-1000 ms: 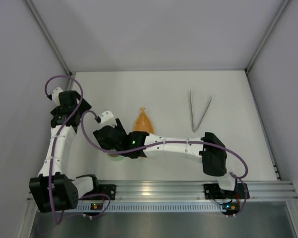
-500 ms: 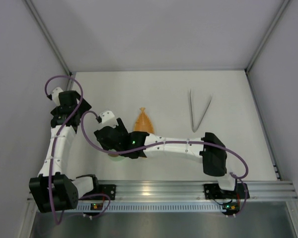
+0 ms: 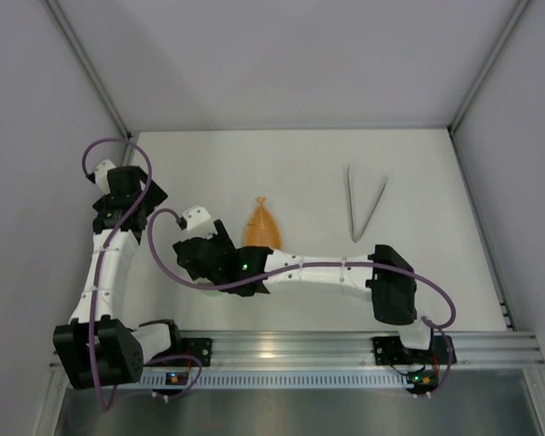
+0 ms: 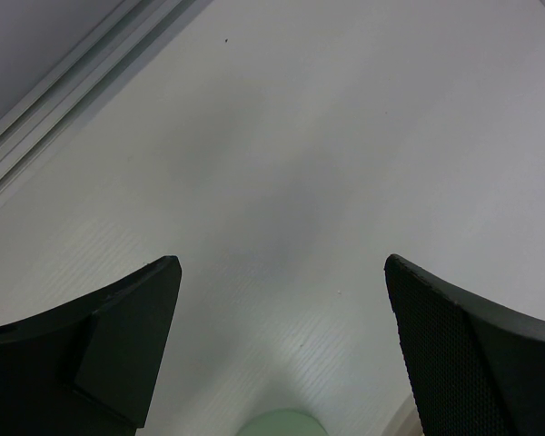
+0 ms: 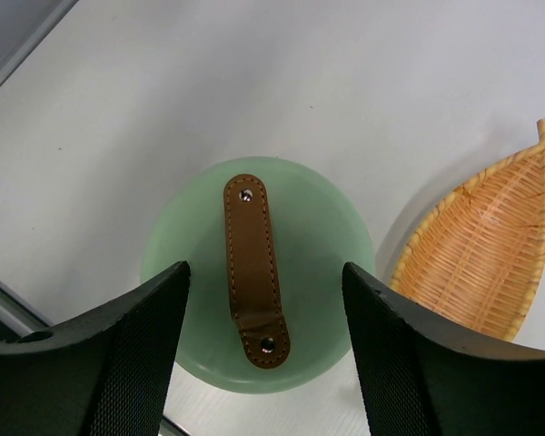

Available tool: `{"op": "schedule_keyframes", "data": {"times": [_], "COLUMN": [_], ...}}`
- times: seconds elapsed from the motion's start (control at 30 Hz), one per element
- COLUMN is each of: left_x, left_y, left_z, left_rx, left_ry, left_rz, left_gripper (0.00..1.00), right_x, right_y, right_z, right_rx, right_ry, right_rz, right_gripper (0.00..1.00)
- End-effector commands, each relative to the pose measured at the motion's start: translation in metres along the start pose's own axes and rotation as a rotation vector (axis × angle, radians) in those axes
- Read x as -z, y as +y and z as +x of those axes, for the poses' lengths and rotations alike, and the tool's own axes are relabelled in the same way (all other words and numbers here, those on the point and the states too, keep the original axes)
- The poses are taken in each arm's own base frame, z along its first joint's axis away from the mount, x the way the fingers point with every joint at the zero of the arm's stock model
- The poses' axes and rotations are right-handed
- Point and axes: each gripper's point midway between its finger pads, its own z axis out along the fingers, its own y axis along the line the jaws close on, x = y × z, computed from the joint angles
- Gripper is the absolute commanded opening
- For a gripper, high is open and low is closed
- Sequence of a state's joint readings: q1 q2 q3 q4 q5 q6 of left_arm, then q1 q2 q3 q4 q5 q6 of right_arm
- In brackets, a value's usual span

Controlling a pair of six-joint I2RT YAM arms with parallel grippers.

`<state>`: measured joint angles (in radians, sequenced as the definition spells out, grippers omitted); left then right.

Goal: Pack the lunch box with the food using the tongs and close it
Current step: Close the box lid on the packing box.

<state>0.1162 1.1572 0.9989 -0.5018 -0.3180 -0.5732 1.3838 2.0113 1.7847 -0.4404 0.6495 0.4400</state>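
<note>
From above, the right gripper [image 3: 200,259] hides the lunch box [image 5: 331,227]. The right wrist view shows it best: the round green lid [image 5: 186,241] faces up, its brown handle [image 5: 252,271] running 12 to 6. The jaws stand wide above it and hold nothing. The dish [image 5: 490,245] lies just beside, at 3 o'clock. Only the top view shows the tongs [image 3: 363,204], untouched at 3 o'clock of the dish and well apart. The left gripper [image 4: 282,263] is wide and empty over the table [image 4: 345,136], with a pale green edge [image 4: 277,425] at 6 o'clock.
</note>
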Motion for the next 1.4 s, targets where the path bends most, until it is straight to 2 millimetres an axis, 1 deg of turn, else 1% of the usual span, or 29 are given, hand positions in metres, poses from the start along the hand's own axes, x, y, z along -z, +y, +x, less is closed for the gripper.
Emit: {"op": "schedule_keyframes", "data": {"times": [0.0,0.07,0.1,0.13,0.3,0.43,0.5,0.63,0.8,0.9,1.17,1.27,1.33,1.37], "left_x": [-0.003,-0.003,-0.003,-0.003,-0.003,-0.004,-0.003,-0.003,-0.003,-0.004,-0.003,-0.003,-0.004,-0.003], "left_y": [-0.003,-0.003,-0.003,-0.003,-0.003,-0.002,-0.002,-0.002,-0.002,-0.002,-0.002,-0.002,-0.002,-0.002], "left_z": [-0.005,-0.005,-0.006,-0.006,-0.005,-0.005,-0.005,-0.005,-0.005,-0.004,-0.005,-0.006,-0.005,-0.005], "left_rx": [-0.003,-0.003,-0.004,-0.002,-0.003,-0.002,-0.005,-0.005,-0.005,-0.005,-0.005,-0.004,-0.005,-0.005], "left_ry": [-0.012,-0.013,-0.013,-0.013,-0.013,-0.012,-0.012,-0.012,-0.011,-0.01,-0.014,-0.016,-0.014,-0.014], "left_rz": [0.011,0.011,0.01,0.01,0.008,0.006,0.007,0.004,0.005,0.004,0.007,0.006,0.003,0.005], "left_gripper": [0.99,0.99,0.99,0.99,0.99,0.99,0.99,0.99,0.99,0.99,0.99,0.99,0.99,0.99], "right_x": [0.003,0.003,0.005,0.005,0.008,0.009,0.012,0.018,0.03,0.034,0.044,0.049,0.052,0.055], "right_y": [-0.023,-0.026,-0.024,-0.027,-0.027,-0.025,-0.025,-0.022,-0.022,-0.021,-0.023,-0.019,-0.016,-0.012], "right_z": [0.114,0.12,0.12,0.124,0.13,0.123,0.116,0.093,0.053,0.033,-0.004,-0.014,-0.016,-0.02], "right_rx": [0.259,0.262,0.257,0.261,0.249,0.239,0.232,0.21,0.18,0.173,0.139,0.121,0.115,0.102], "right_ry": [0.299,0.306,0.301,0.309,0.296,0.279,0.262,0.213,0.131,0.085,0.01,-0.007,-0.01,-0.017], "right_rz": [0.061,0.07,0.066,0.07,0.075,0.072,0.069,0.053,0.048,0.048,0.03,-0.004,-0.029,-0.061], "right_gripper": [0.66,0.66,0.65,0.65,0.65,0.65,0.65,0.65,0.66,0.67,0.68,0.68,0.68,0.68]}}
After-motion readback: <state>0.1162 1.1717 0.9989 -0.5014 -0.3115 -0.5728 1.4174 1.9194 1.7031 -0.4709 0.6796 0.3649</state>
